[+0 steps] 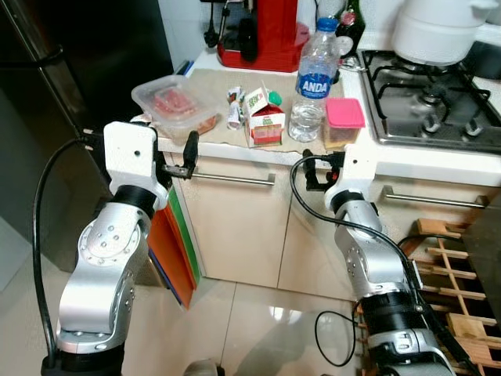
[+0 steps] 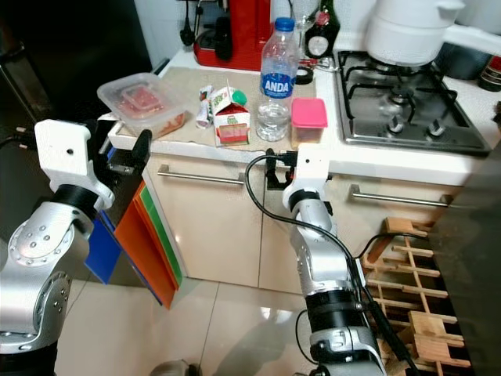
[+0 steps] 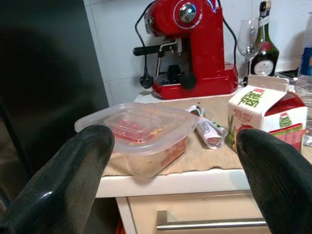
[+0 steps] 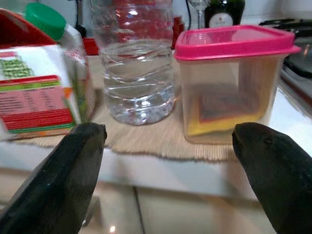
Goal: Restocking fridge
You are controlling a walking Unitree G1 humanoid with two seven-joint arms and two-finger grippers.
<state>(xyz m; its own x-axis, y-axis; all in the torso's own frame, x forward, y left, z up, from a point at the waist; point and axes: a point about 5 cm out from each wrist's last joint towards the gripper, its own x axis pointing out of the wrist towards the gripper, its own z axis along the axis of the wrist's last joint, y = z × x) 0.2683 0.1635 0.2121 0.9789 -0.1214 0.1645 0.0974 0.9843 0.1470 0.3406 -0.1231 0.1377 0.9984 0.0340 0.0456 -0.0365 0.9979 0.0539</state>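
Observation:
On a beige mat on the counter stand a clear lidded tub of red food (image 1: 176, 106), a small rolled packet (image 1: 234, 110), a juice carton (image 1: 264, 117) with a green cap, a water bottle (image 1: 315, 78) and a pink-lidded box (image 1: 344, 121). My left gripper (image 1: 180, 160) is open, held above counter height in front of the clear tub (image 3: 141, 136). My right gripper (image 1: 321, 168) is open too, level with the counter edge, facing the gap between the water bottle (image 4: 139, 73) and the pink-lidded box (image 4: 231, 83). Neither holds anything. The black fridge (image 1: 78, 63) stands at the left.
A red coffee machine (image 1: 262, 35) and a wine bottle (image 2: 321, 31) stand at the back of the counter. At the right, a gas hob (image 1: 430, 94) carries a white pot (image 1: 438, 27). Coloured boards (image 1: 172, 251) lean beside the cupboard. A wooden rack (image 1: 454, 266) sits at floor level on the right.

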